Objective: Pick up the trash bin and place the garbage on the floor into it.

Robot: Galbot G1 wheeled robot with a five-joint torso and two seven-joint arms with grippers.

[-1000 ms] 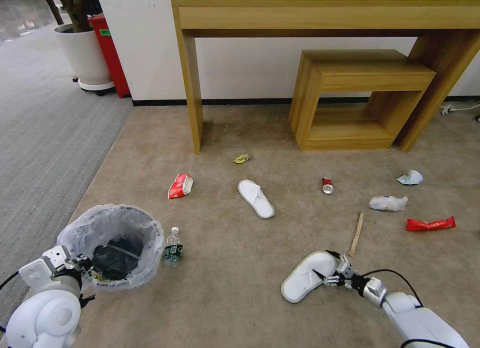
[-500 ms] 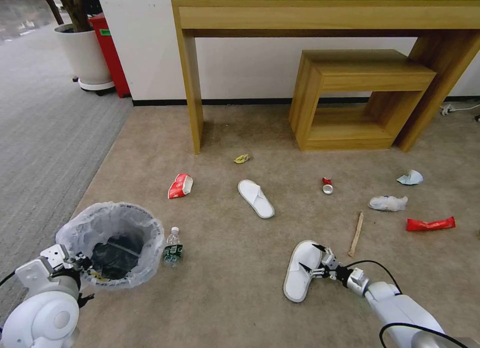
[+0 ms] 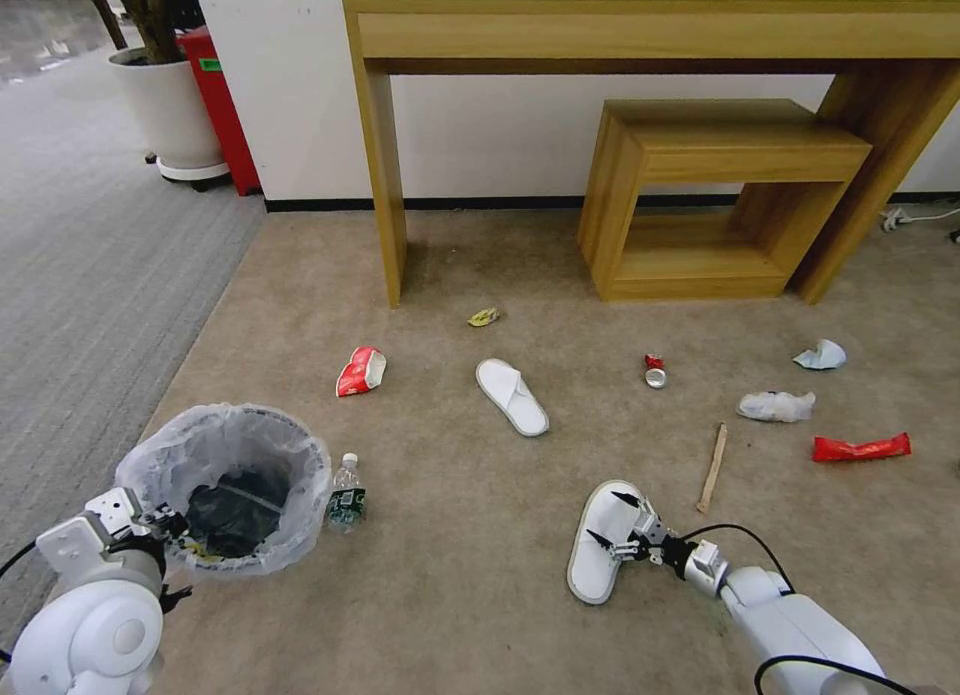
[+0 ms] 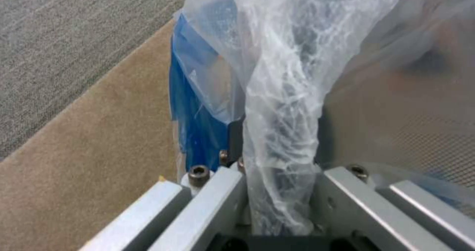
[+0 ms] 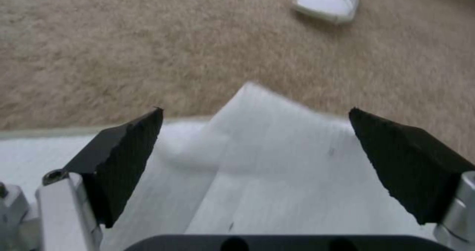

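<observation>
The trash bin, dark with a crinkled white bag, stands on the beige floor at my near left. My left gripper is shut on its near rim, and the bag is pinched between the fingers. My right gripper hangs open over the near white slipper, its black fingertips straddling the slipper's strap. More garbage lies around: a second slipper, a red-white carton, a bottle, a can, a stick and a red wrapper.
A wooden desk and a low wooden stool stand against the far wall. A potted plant and a red box sit on the grey striped carpet at far left. Crumpled plastic, a cup and a yellow wrapper lie farther out.
My right gripper has moved left and slightly farther away, onto the near slipper, which has turned to lie more lengthwise. The left gripper and the bin have barely shifted.
</observation>
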